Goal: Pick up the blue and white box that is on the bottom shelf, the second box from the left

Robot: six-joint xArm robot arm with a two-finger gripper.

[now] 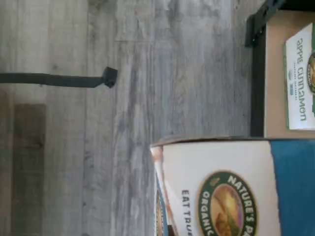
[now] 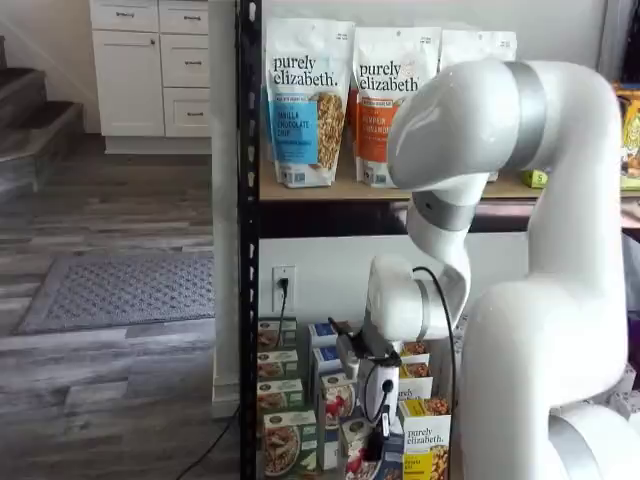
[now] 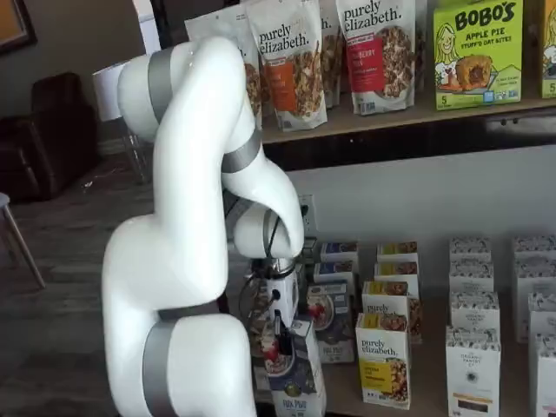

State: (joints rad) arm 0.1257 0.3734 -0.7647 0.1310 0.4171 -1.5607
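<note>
The blue and white box (image 1: 231, 187) fills the near part of the wrist view, white panel with a round green logo beside a blue panel, with grey floor behind it. In both shelf views it hangs slightly tilted at the front of the bottom shelf (image 3: 426, 387), under the white gripper body (image 3: 300, 382) (image 2: 352, 442). My gripper (image 3: 278, 340) has its black fingers closed on the box's top; it also shows in a shelf view (image 2: 383, 425).
A green-and-white carton (image 1: 300, 78) lies on the shelf board beside a black post (image 2: 248, 240). Green cartons (image 2: 285, 440) and a yellow carton (image 3: 384, 360) flank the box. Granola bags (image 2: 305, 100) stand on the upper tier. A black cable (image 1: 59, 79) crosses the floor.
</note>
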